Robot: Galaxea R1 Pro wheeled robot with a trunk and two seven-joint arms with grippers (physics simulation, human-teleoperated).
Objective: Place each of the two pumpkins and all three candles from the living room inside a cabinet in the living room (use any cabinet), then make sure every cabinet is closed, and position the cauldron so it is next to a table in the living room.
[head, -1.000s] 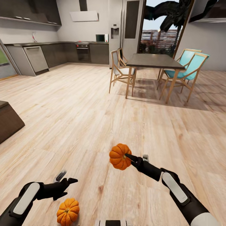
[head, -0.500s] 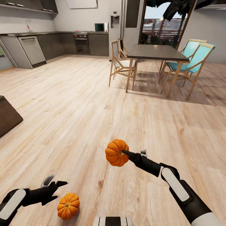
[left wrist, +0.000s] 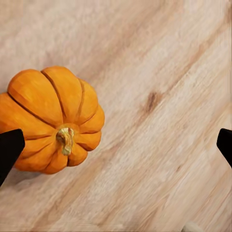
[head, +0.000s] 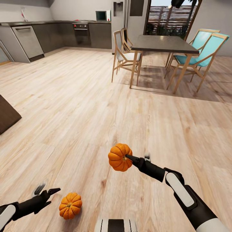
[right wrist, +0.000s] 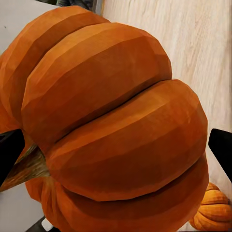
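My right gripper (head: 129, 158) is shut on one orange pumpkin (head: 120, 157) and holds it above the wooden floor. In the right wrist view this pumpkin (right wrist: 111, 121) sits between the two black fingertips (right wrist: 8, 153). The second pumpkin (head: 70, 205) rests on the floor at the near left, stem up. My left gripper (head: 45, 192) hovers open just to its left, not touching it. The left wrist view looks down on that pumpkin (left wrist: 50, 118), which lies toward one fingertip (left wrist: 8, 151) of the wide-open left gripper (left wrist: 116, 147). A dark-brown corner of the low cabinet (head: 4, 116) shows at the left edge.
A dining table (head: 162, 44) with wooden chairs (head: 124, 61) and teal chairs (head: 201, 48) stands ahead to the right. Grey kitchen cupboards (head: 64, 32) line the far wall. Wide wooden floor (head: 80, 106) lies between. The floor pumpkin (right wrist: 212, 212) also appears in the right wrist view.
The head view has tilted downward. My left gripper has drawn back to the left, away from the floor pumpkin. The right gripper still holds its pumpkin in about the same place.
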